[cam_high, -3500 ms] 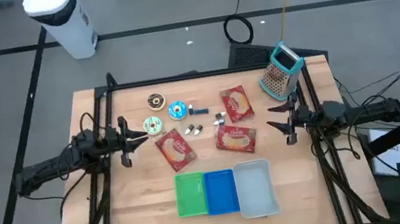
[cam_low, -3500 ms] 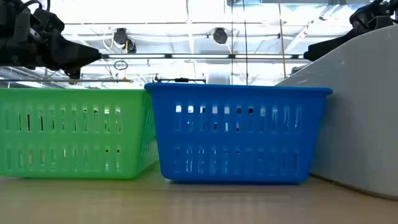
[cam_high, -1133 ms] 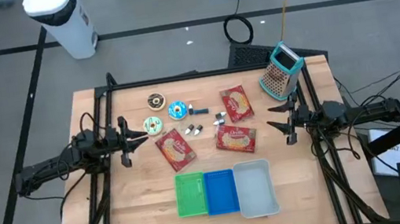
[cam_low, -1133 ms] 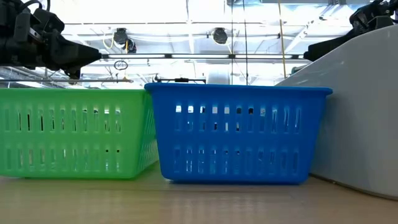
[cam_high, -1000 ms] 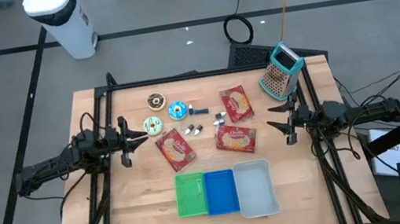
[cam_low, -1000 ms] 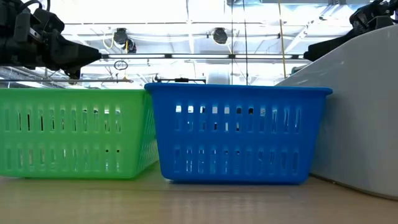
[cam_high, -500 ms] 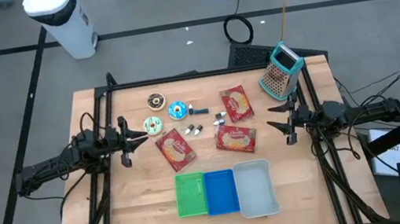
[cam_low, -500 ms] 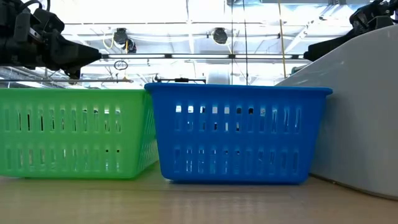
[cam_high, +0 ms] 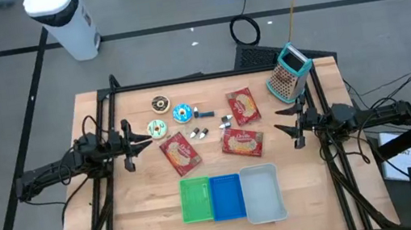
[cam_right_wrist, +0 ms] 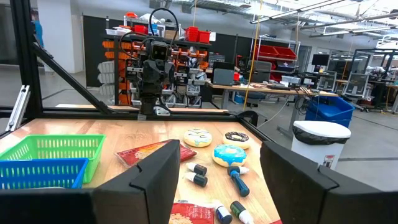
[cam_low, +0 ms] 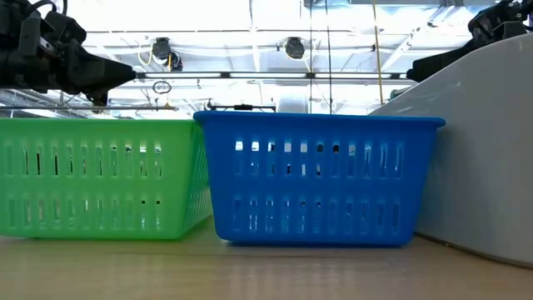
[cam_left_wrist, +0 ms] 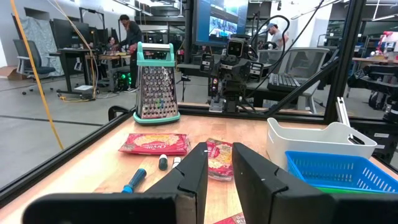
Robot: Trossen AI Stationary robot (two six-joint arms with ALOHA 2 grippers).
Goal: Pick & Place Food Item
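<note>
Snack packet (cam_high: 181,153) beside left hand (cam_high: 142,141) (apart, seemingly).

**Wood, plastic, foil and steel on the bench**

The bench (cam_high: 148,221) is pale wood with visible grain and a low sheen. The green basket (cam_high: 196,199) and blue basket (cam_high: 227,197) are slotted, glossy plastic; the white bin (cam_high: 262,194) is smooth, matt plastic. The red snack packets (cam_high: 181,153) look like shiny printed foil. The grater (cam_left_wrist: 156,91) is perforated bright metal with a teal plastic handle. The doughnuts (cam_right_wrist: 231,155) have glossy icing
</note>
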